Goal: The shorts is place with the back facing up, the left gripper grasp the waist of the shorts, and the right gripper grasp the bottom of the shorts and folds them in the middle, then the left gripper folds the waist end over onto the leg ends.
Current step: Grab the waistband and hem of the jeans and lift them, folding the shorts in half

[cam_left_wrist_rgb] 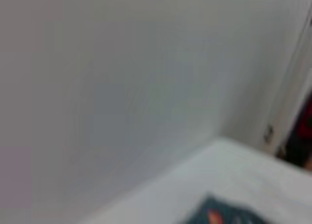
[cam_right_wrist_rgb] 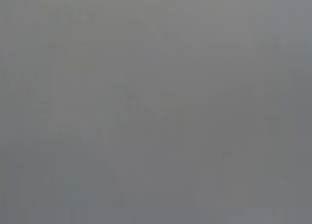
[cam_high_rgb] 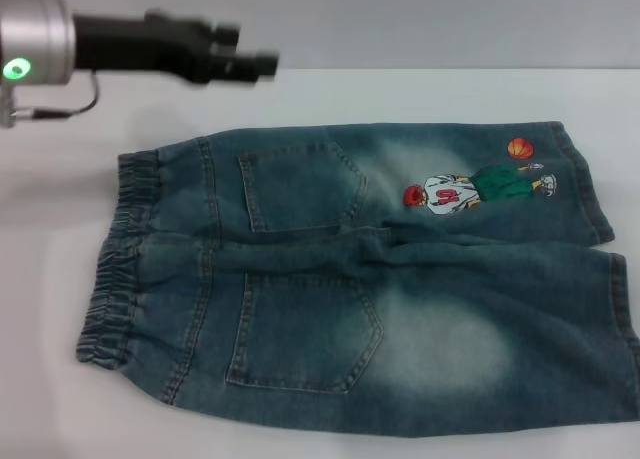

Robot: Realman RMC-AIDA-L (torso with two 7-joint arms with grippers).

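Faded blue denim shorts (cam_high_rgb: 360, 279) lie flat, pockets up, on the white tabletop (cam_high_rgb: 60, 239); the black left hand (cam_high_rgb: 245, 59) hovers beyond the waist, open and empty.

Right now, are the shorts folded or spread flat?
Spread flat: the shorts show both back pockets and both legs side by side, unfolded.

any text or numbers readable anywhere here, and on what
A red mark on the white shirt of the cartoon print on the shorts: possibly a number, too small to read.
No other words, labels or brands show on the shorts, the table or the left gripper.
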